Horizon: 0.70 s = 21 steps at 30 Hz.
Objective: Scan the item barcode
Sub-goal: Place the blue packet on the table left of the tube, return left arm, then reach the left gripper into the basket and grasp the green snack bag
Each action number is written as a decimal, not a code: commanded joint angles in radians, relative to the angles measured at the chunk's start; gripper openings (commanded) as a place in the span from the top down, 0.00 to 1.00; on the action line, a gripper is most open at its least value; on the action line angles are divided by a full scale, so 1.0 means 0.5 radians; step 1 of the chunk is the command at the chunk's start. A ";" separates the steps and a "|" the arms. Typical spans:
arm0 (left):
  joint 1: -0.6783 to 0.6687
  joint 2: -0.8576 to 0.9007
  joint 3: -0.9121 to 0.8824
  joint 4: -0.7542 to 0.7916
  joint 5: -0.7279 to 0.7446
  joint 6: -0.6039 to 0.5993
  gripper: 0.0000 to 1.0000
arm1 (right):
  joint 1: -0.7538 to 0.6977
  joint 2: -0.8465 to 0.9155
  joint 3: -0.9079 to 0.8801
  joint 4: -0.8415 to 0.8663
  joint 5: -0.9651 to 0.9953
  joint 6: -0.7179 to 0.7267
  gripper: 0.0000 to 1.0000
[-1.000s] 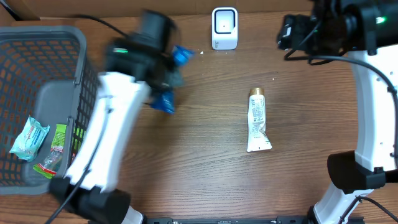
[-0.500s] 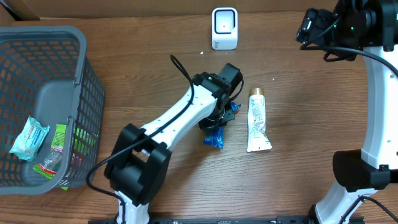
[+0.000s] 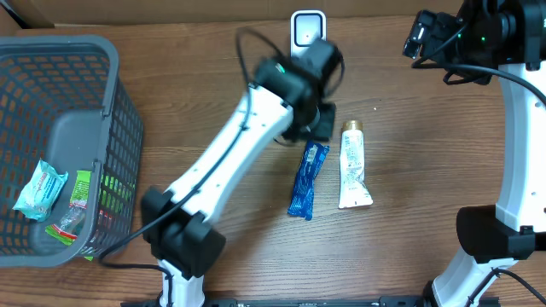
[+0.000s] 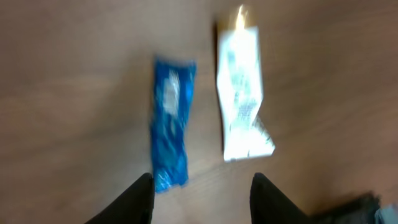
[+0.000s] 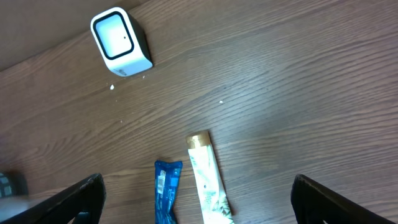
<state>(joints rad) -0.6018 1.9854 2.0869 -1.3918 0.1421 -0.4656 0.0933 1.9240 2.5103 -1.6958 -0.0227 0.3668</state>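
Overhead puts the blue packet point(image 3: 307, 181) just beside the tube point(image 3: 354, 166) at mid-frame, so one grab could catch both. Left gripper point(image 4: 202, 179) and right gripper point(image 5: 198, 180) stand open and empty.

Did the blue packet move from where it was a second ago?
Yes. The blue packet moved right, away from the basket, and now lies on the table just left of the white tube.

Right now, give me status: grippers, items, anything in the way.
Left gripper open, empty. Right gripper open, empty. Blue packet and white tube lie side by side, unheld. Left arm hangs between them and scanner.
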 commanded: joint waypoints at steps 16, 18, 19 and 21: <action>1.839 -0.565 0.960 -0.596 -0.267 0.375 0.22 | 0.002 0.004 -0.009 0.005 -0.123 0.000 0.04; 2.051 -0.622 0.800 -0.596 -0.278 0.343 0.19 | 0.002 0.004 -0.009 0.005 -0.123 0.000 0.04; 2.158 -0.645 0.703 -0.596 -0.291 0.325 0.19 | 0.002 0.004 -0.009 0.005 -0.123 0.000 0.04; 2.336 -0.664 0.524 -0.596 -0.305 0.291 0.19 | 0.002 0.004 -0.009 0.005 -0.123 0.000 0.04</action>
<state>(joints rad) 0.4587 1.6772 2.4619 -1.6855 -0.0330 -0.3012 0.0933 1.9240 2.5099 -1.6958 -0.0750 0.3660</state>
